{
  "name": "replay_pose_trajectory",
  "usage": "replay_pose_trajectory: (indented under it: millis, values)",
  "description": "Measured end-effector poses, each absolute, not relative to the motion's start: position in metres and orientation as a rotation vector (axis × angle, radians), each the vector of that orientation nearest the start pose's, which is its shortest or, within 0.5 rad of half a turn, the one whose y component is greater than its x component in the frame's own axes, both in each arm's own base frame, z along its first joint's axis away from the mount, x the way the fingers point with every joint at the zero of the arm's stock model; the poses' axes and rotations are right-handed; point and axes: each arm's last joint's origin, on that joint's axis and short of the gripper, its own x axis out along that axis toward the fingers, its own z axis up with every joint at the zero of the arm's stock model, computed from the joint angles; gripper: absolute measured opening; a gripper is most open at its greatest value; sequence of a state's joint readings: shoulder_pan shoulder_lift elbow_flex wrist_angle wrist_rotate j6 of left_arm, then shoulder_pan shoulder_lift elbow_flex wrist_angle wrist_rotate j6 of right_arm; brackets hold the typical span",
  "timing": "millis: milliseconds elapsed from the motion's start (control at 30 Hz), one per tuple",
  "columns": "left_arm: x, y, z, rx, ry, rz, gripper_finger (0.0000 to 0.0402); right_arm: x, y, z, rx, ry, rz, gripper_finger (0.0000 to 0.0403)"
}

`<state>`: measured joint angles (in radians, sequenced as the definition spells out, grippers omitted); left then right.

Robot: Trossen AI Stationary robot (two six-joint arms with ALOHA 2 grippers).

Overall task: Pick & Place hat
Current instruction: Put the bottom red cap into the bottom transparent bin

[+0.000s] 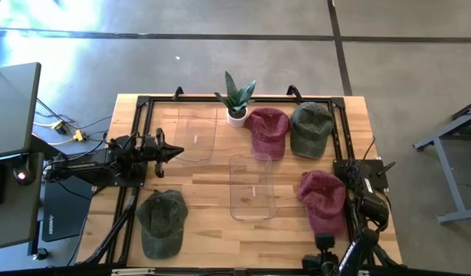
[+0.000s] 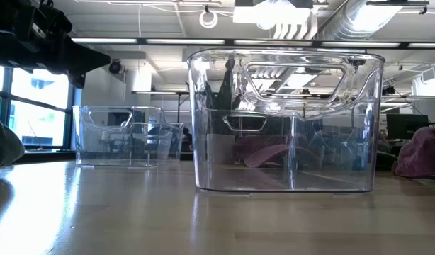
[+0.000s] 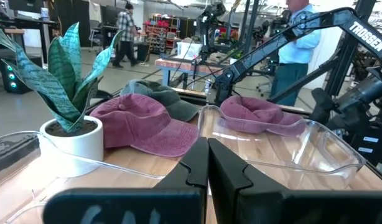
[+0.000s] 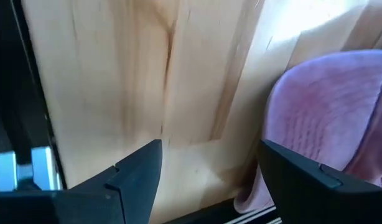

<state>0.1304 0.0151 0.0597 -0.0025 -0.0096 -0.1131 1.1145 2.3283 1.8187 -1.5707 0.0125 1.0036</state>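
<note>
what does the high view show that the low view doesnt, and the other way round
Only the high view shows four hats laid out: a green hat at the near left, a maroon hat and a second green hat at the far side, and another maroon hat by the right arm. It also shows the potted plant. Only the low view shows the room's ceiling and windows behind the table. Both show the two clear bins, the nearer bin and the farther bin, on the wooden table.

Two dark jointed arms, black cables, matte black wedge-shaped claw fingers [image 3: 206, 171], white TROSSEN lettering on right arm
</note>
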Motion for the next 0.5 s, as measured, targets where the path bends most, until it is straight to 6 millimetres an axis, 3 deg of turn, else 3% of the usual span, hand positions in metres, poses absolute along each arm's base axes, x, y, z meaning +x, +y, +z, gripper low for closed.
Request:
replay_pose_trajectory:
  millis: [333, 500]
  values:
    - [0.094, 0.013, 0.180, -0.099, -0.023, 0.139, 0.0000, 0.185, 0.351, 0.143, -0.483, 1.731, -0.287, 0.0259]
    - [0.094, 0.013, 0.180, -0.098, -0.023, 0.140, 0.0000, 0.179, 0.342, 0.131, -0.512, 1.781, -0.332, 0.0259]
